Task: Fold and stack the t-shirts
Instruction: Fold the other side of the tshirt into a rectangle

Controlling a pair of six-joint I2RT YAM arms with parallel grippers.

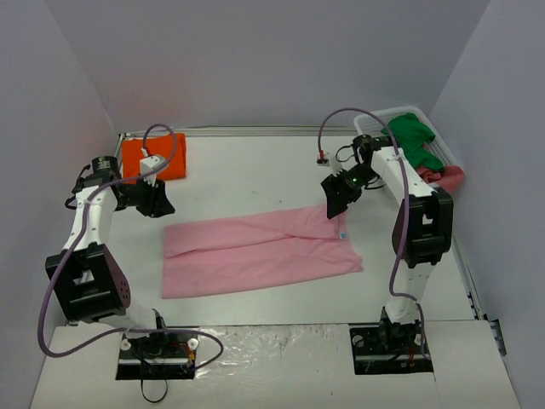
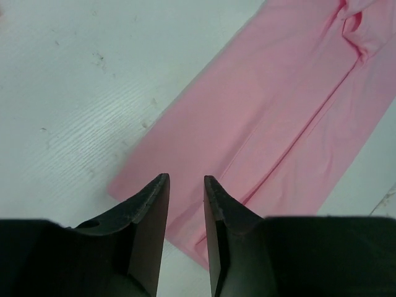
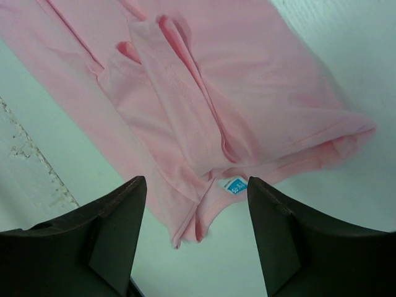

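Left gripper [image 2: 186, 180] jaws narrowly parted (empty); right gripper [image 3: 197, 185] spread wide, both raised.

Looking down into a plain booth, closing in on three sides with pale lilac-grey walls [image 1: 255, 60]. Spreading below as a white table [image 1: 255, 170], faintly ribbed and scuffed up close. Edging the far side with a metal rail [image 1: 247, 131]. Keeping a white slatted basket [image 1: 375, 122] in the far right corner. Lighting evenly, casting soft shadows.
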